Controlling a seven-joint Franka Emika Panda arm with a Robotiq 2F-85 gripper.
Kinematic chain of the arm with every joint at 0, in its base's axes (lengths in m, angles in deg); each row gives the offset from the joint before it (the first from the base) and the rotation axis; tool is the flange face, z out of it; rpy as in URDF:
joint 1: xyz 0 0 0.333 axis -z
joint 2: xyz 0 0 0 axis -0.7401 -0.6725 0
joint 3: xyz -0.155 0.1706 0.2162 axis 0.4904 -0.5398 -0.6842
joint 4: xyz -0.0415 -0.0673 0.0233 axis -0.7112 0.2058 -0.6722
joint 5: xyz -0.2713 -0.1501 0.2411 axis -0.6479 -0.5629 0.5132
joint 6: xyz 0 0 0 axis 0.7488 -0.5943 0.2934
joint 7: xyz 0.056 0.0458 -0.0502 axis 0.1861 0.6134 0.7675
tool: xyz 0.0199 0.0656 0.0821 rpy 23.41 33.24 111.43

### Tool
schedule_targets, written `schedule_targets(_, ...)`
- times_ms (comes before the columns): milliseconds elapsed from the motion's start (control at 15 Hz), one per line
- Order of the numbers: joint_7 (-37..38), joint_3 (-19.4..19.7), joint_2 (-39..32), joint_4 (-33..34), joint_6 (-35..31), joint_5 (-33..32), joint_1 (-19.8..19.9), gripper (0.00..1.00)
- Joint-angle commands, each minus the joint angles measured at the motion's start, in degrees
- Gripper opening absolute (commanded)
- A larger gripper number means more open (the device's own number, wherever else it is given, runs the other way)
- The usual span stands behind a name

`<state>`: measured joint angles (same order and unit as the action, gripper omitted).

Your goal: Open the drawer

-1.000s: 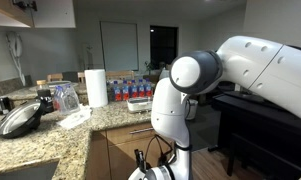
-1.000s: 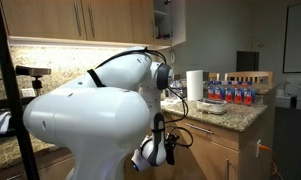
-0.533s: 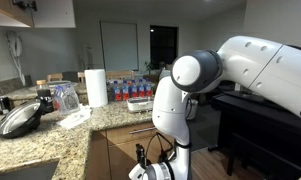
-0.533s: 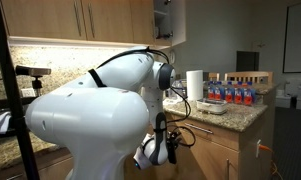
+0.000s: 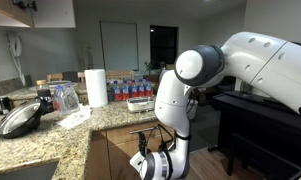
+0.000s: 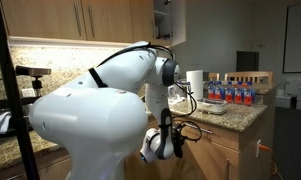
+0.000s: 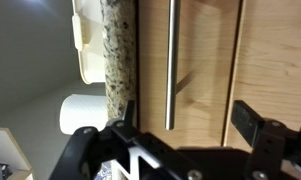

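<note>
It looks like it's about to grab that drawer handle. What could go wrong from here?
1. The open fingers sit near one end of the silver handle, not its middle. Gripping there, they might slip off or pull the drawer crooked.
2. The stone counter edge runs close beside the handle, so a finger could bump it while closing or pulling.

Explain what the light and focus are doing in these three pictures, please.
Wrist view: the handle is crisp and throws a soft shadow rightward onto the drawer, while the gripper is dark and slightly blurred up close. In both exterior views the room is dim and the white arm looms large near the lens. In an exterior view, a warm glow lights the back wall.
</note>
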<state>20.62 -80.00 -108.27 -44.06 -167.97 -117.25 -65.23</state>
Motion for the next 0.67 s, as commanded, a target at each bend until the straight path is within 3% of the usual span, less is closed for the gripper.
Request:
schedule_targets(0, -4.0, -0.1, 2.8, 0.1, -4.1, 0.1, 2.0, 1.0)
schedule_targets(200, -5.8, 0.2, 3.3, 2.0, -7.3, 0.3, 3.0, 1.0)
schedule_targets(267, -6.3, 0.4, 3.6, 2.2, -8.1, 0.4, 3.5, 0.8)
schedule_targets(333, -6.8, 0.5, 3.6, 2.7, -8.9, 0.5, 3.8, 0.77)
schedule_targets(600, -8.1, 1.0, 3.5, 4.4, -10.9, 0.6, 4.9, 0.47)
